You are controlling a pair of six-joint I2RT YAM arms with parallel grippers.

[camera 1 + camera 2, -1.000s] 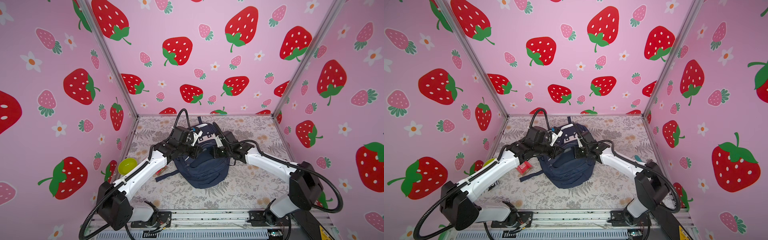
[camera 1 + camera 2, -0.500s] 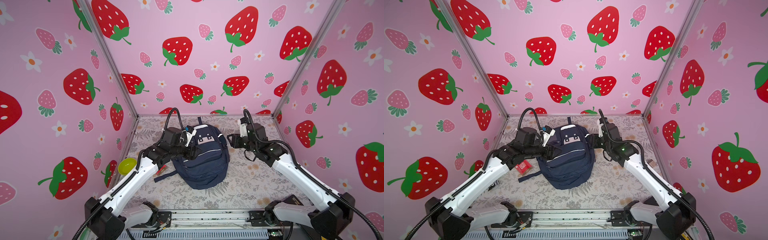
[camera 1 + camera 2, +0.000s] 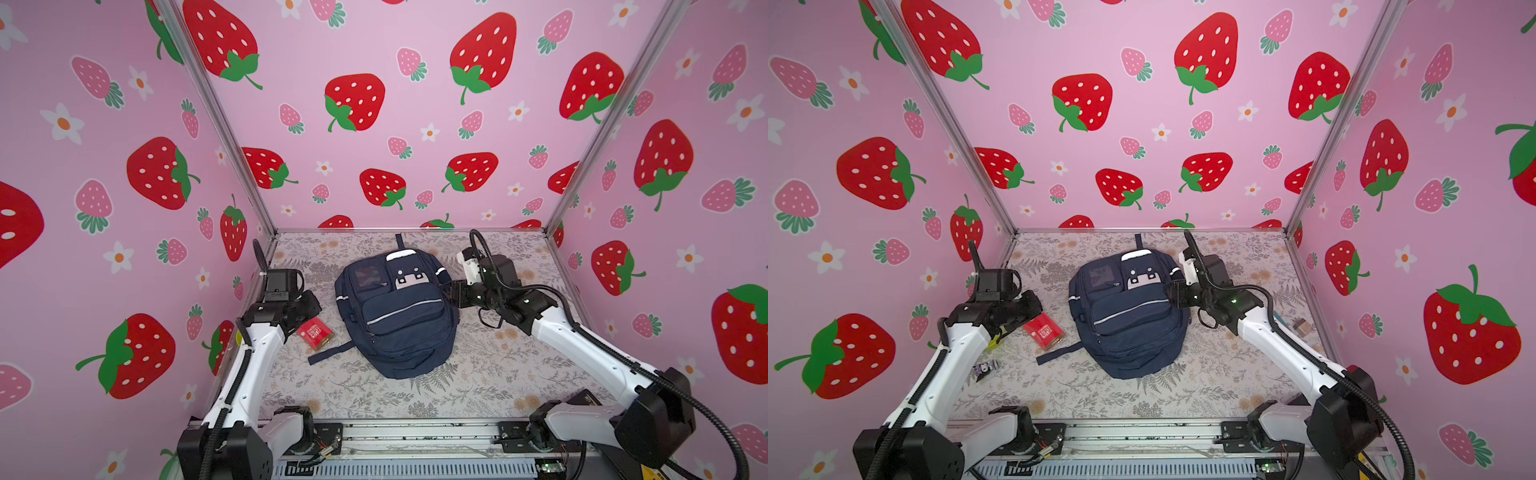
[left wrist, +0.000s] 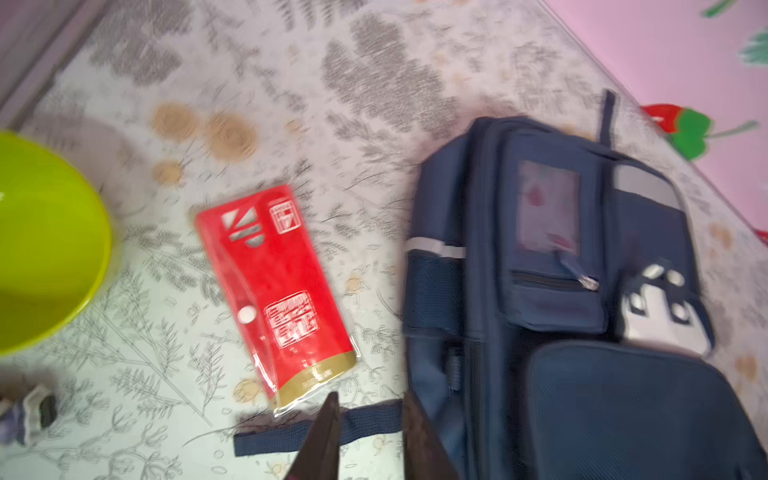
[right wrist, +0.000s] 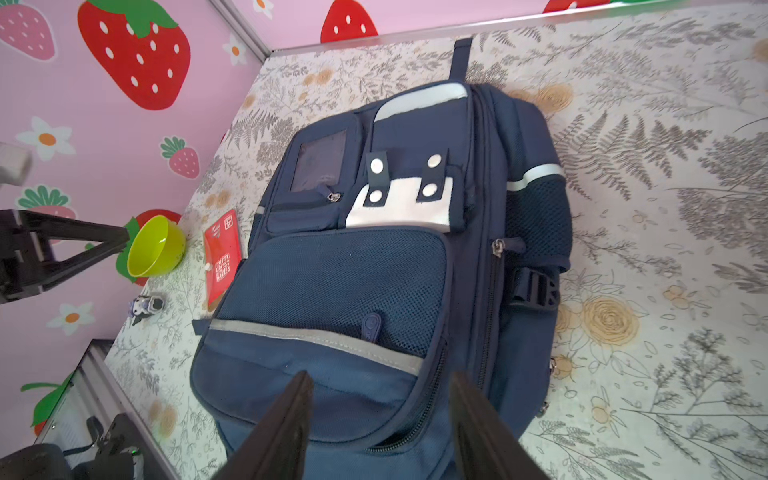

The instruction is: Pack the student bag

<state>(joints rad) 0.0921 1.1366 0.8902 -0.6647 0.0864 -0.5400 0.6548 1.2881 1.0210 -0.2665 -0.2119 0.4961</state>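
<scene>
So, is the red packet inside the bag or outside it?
Outside: the red packet lies flat on the table beside the student bag.

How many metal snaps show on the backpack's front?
4, on the backpack: two snaps on the tab nearer the clear pocket, two on the other tab. None seems hidden.

The student bag (image 3: 399, 320) is lying flat, and a red packet (image 3: 314, 332) is lying just left of it. The right gripper (image 3: 453, 293) is hanging just beside its right edge.
</scene>
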